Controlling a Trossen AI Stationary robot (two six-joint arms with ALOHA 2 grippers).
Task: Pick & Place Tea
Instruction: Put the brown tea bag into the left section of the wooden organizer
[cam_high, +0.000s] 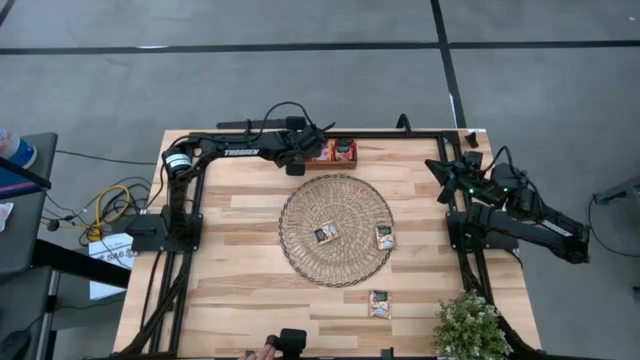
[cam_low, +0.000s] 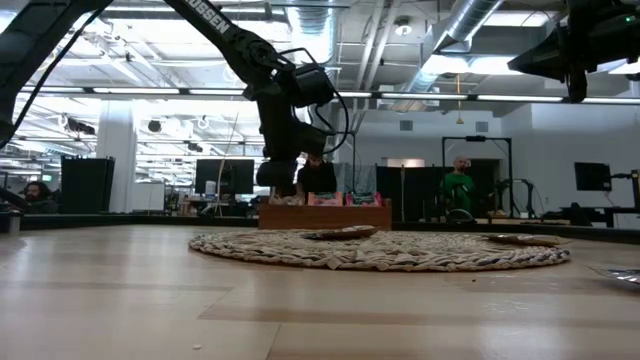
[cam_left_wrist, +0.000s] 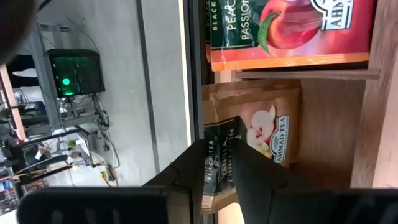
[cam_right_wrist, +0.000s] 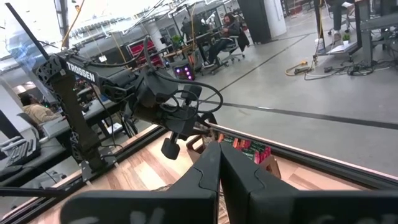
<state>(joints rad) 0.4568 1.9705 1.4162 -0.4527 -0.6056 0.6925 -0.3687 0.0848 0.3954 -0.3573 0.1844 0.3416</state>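
Note:
My left gripper (cam_high: 308, 155) reaches over the left end of the brown wooden tray (cam_high: 352, 163) at the table's far edge and is slightly open and opening over a pale tea sachet (cam_left_wrist: 264, 127) that lies in a tray compartment. An orange sachet (cam_left_wrist: 289, 31) fills the neighbouring compartment. One sachet (cam_high: 325, 234) lies on the round woven mat (cam_high: 335, 200), one (cam_high: 385, 237) at the mat's right rim, and one (cam_high: 379, 303) on the bare table nearer me. My right gripper (cam_right_wrist: 219, 163) is shut and held high over the table's right side, touching nothing. My left gripper has its two fingers (cam_left_wrist: 189, 165) slightly apart at the pale sachet's dark green printed end (cam_left_wrist: 219, 146). It comes from above, pointing down into the tray. The rest of the sachet still lies in the compartment against the wooden floor (cam_left_wrist: 329, 137). That green end looks bent up between the fingers.
A small green plant (cam_high: 470, 325) stands at the near right corner. Black frame rails run along the table's left (cam_high: 170, 270) and right (cam_high: 470, 270) sides. Bare wood lies open to the left of the mat. People and desks show in the room beyond.

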